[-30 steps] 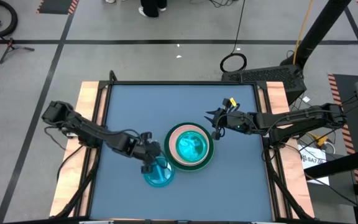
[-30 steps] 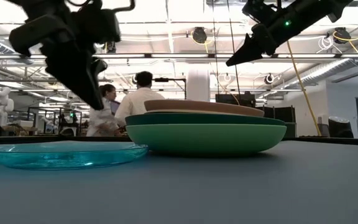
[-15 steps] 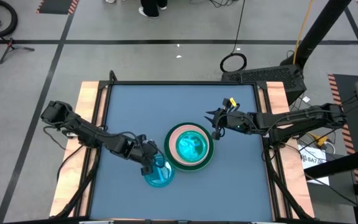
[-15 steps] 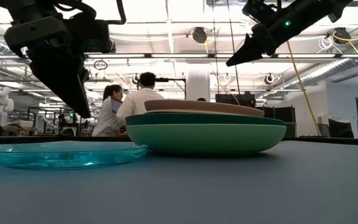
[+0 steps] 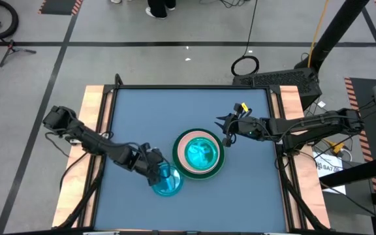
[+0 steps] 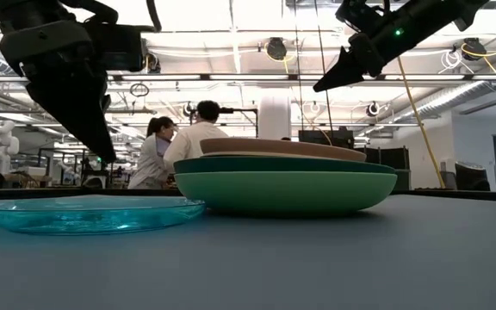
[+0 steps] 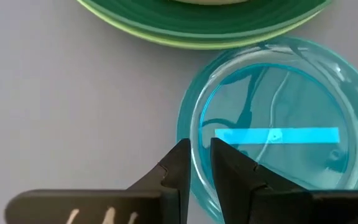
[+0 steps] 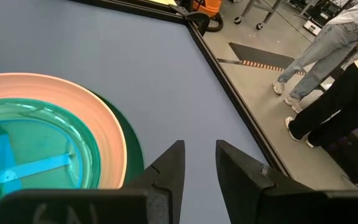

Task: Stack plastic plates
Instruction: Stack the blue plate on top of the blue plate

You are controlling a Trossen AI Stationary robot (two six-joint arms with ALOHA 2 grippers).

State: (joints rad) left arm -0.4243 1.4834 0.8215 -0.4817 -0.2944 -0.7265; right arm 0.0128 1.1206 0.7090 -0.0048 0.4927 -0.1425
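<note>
Now | left claw [image 7: 196, 163] slightly parted above cyan plate [image 7: 278, 134] rim | right claw [image 8: 197, 163] parted, empty

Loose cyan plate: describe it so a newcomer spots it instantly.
Start at the stack of plates in the middle of the blue table. The loose cyan plate lies flat on the table beside it, toward the left gripper. It is see-through, small, and the only plate not on the stack.

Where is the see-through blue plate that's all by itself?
In the high view, the lone cyan plate lies flat on the table, front-left of the plate stack, under the left gripper.
</note>
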